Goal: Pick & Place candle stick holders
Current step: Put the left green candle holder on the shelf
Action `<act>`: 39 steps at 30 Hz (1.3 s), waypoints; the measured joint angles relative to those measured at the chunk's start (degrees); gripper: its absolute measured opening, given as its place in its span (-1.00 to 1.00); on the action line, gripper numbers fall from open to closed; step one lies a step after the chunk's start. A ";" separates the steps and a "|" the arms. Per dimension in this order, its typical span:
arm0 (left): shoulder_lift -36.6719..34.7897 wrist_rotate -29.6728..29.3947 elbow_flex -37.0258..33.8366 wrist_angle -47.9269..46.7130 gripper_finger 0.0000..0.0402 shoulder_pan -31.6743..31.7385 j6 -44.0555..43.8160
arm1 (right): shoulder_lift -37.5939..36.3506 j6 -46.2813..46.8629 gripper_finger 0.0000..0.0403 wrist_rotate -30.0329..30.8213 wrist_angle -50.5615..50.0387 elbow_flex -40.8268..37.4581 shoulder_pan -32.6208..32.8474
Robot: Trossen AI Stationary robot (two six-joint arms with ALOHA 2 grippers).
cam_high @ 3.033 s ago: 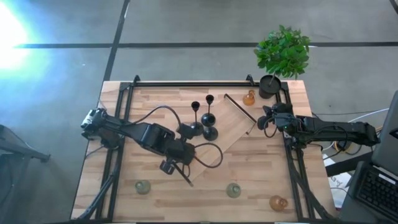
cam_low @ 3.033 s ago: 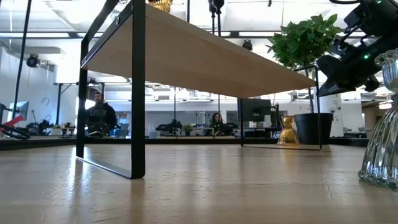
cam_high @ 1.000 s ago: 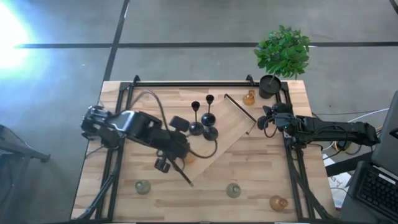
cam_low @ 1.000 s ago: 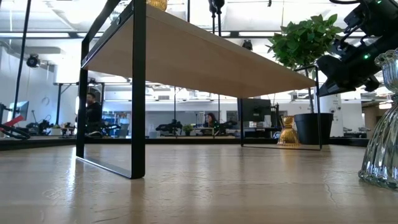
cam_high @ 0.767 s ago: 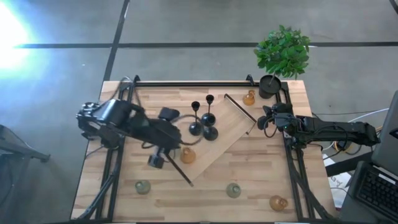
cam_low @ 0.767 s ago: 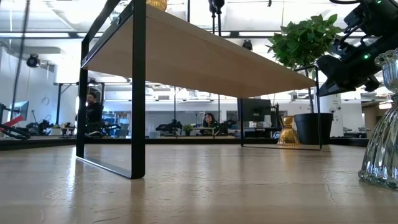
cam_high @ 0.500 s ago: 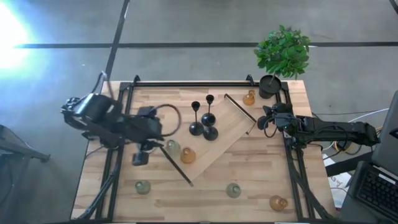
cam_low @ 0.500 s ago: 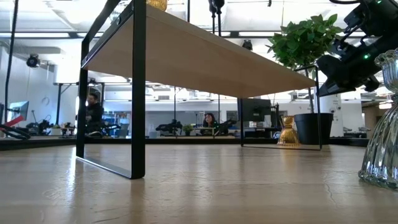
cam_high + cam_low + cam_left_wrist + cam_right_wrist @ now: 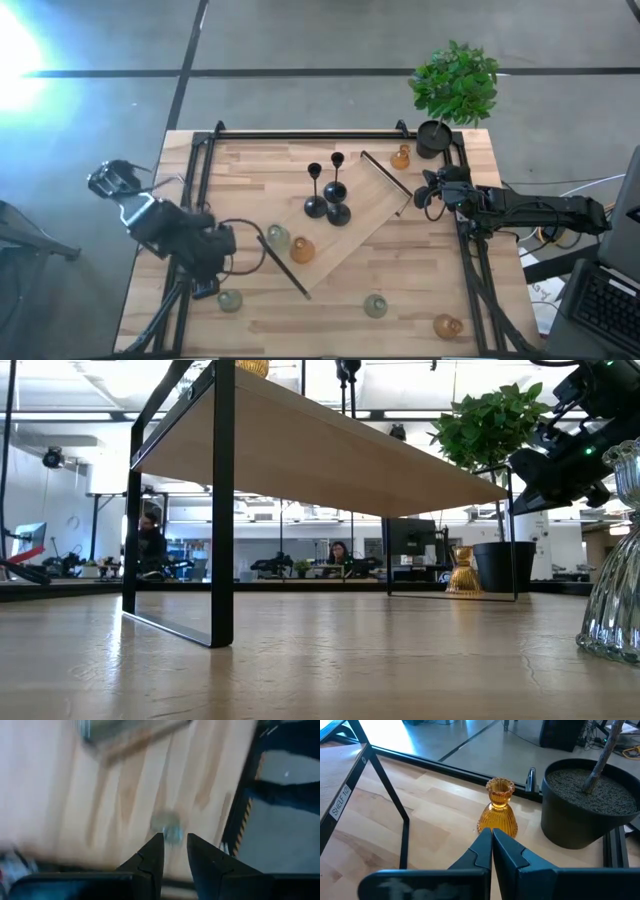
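On the raised wooden shelf point(image 9: 365, 210) stand three black stemmed candle stick holders point(image 9: 330, 200), a pale green glass one point(image 9: 277, 237) and an amber one point(image 9: 301, 250). More glass holders stand on the table: pale green point(image 9: 230, 300), pale green point(image 9: 375, 306), amber point(image 9: 447, 326) and amber point(image 9: 401, 157). My left gripper point(image 9: 205, 287) hangs open near the table's left front, pointing steeply down. The pale green holder point(image 9: 167, 822) shows blurred just beyond its fingertips point(image 9: 175, 837). My right gripper point(image 9: 491, 840) waits shut at the table's right, facing the far amber holder point(image 9: 497, 812).
A black pot with a green plant point(image 9: 452, 95) stands at the far right corner. The shelf's black frame legs point(image 9: 222, 510) reach down to the table. Black rails point(image 9: 185, 200) run along the table's left, far and right sides. Bare wood lies between the near holders.
My left arm has swung from over the shelf toward the table's left and near edges, rising a little and rolling its wrist. It now hangs by the pale green holder at the near left. The pale green and amber holders on the shelf have come into view.
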 joint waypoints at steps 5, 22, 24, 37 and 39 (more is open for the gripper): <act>-2.11 7.16 -10.77 1.83 -0.56 -2.53 -6.76 | -0.02 -0.03 -0.96 0.00 0.00 0.00 0.00; -13.59 7.27 -39.18 31.56 -0.56 -4.17 -15.50 | 0.00 0.19 -0.96 -0.11 0.02 0.00 0.02; -14.26 7.60 -41.36 33.90 -0.57 -4.17 -15.83 | 0.00 0.19 -0.96 -0.11 0.02 0.00 0.02; -14.66 8.64 -45.98 37.35 -0.56 -6.16 -14.67 | 0.00 0.00 -0.96 -0.07 0.02 0.00 0.02; -14.63 8.67 -46.56 38.01 -0.57 -6.57 -14.64 | 0.00 0.00 -0.96 -0.07 0.02 0.00 0.02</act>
